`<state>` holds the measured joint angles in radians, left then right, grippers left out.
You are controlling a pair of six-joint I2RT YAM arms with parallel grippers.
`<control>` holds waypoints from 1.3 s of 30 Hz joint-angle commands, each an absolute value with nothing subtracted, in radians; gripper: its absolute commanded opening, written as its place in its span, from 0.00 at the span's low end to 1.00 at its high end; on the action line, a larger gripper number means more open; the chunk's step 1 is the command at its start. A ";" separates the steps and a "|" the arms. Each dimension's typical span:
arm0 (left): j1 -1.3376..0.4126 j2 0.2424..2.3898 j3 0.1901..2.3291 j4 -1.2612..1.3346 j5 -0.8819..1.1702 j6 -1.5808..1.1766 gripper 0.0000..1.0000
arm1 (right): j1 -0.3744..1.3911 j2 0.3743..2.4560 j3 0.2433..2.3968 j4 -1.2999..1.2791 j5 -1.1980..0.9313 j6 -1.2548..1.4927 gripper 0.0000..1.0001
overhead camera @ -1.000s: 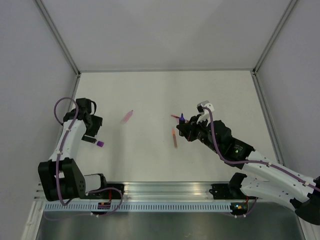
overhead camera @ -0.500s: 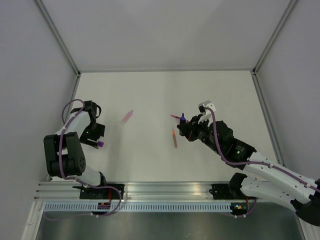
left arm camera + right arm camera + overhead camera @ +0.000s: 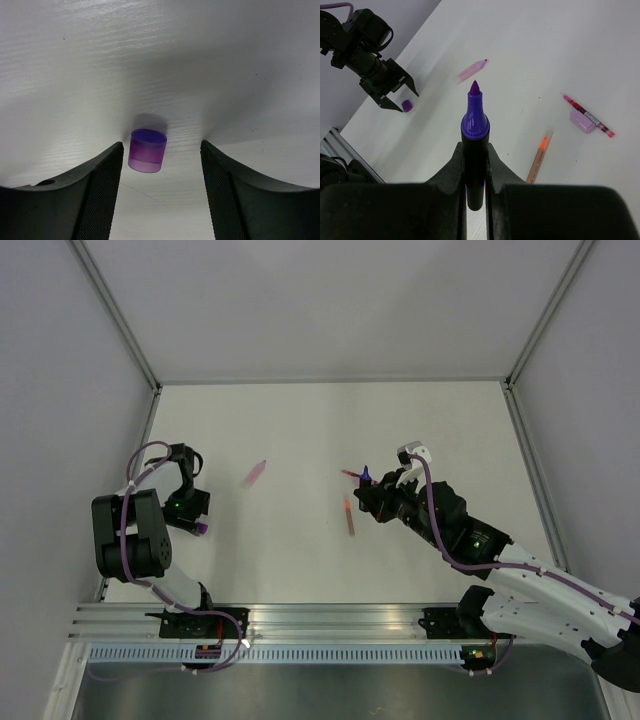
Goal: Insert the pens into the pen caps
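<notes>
White table, walled on three sides, fills the overhead view. Right arm reaches from the lower right of the frame up toward centre; left arm is folded tight at the left edge. Right gripper: fingers pressed together on the barrel of the purple pen, pinching it below the purple collar, with the bare nib pointing up and held above the table. Left gripper: jaws spread and low over the table, one dark pad either side of the purple cap. There is a clear gap on both sides and no contact, with the cap nearer the left-hand pad in the wrist view. That cap stands on the table with its open end up, at middle left of the overhead frame. Orange pen lies just below and left of the right gripper. Pink pen lies alone, left of centre. Thin red-pink pen lies at the right of the right wrist view — a pale lilac cap sits just beside it; whether they touch, I cannot tell.
</notes>
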<state>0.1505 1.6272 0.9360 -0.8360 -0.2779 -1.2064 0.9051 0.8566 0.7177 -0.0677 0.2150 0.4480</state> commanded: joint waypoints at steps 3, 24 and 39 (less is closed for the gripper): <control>0.166 1.675 0.885 -0.782 -0.296 -1.195 0.66 | 0.904 0.848 0.716 -0.040 0.210 0.457 0.00; 0.166 1.626 0.810 -0.617 -0.117 -1.013 0.02 | 0.904 0.920 0.710 -0.009 0.184 0.463 0.00; -0.213 1.083 0.683 -0.053 0.261 -0.816 0.02 | 0.902 1.155 0.690 0.236 -0.236 0.413 0.00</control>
<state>-0.1871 1.1946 0.7216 -0.3229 0.1062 -0.8909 0.9051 1.1217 0.6922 0.1207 -0.1436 0.4358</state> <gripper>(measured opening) 0.229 0.136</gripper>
